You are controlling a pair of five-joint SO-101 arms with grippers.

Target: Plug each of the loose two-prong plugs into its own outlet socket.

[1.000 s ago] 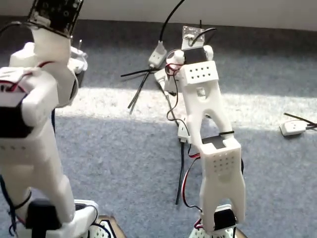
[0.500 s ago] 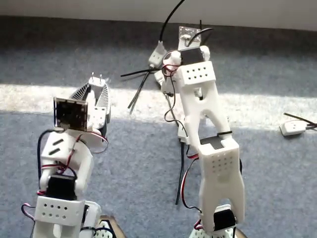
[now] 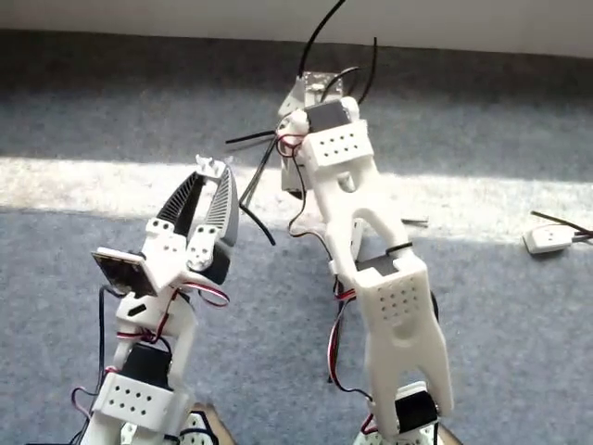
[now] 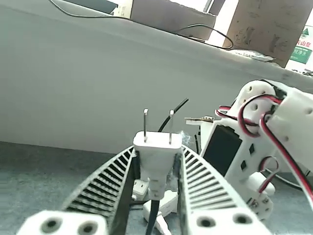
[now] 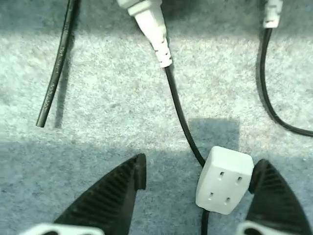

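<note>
- Left end effector (image 4: 157, 152) grips two-prong plug (image 4: 157, 144), prongs up.
- Right end effector (image 5: 198, 169) fully open around outlet socket (image 5: 224, 180).
- Second plug (image 5: 151, 24), black cable stub (image 5: 56, 63) nearby.
- Cardboard box (image 4: 259, 24) bears green label (image 4: 305, 41).

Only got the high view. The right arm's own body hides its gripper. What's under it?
Observer: In the right wrist view the right gripper is open over the carpet. A white outlet socket lies between its fingers, close to one of them, not gripped.
Operator: Socket face up?
Observer: Yes. Its slots face the wrist camera, four of them.
Operator: Is the left plug held square?
Observer: In the left wrist view the left gripper is shut on the plug. Both prongs are straight and point away from the gripper, and the cord runs back between the fingers.
</note>
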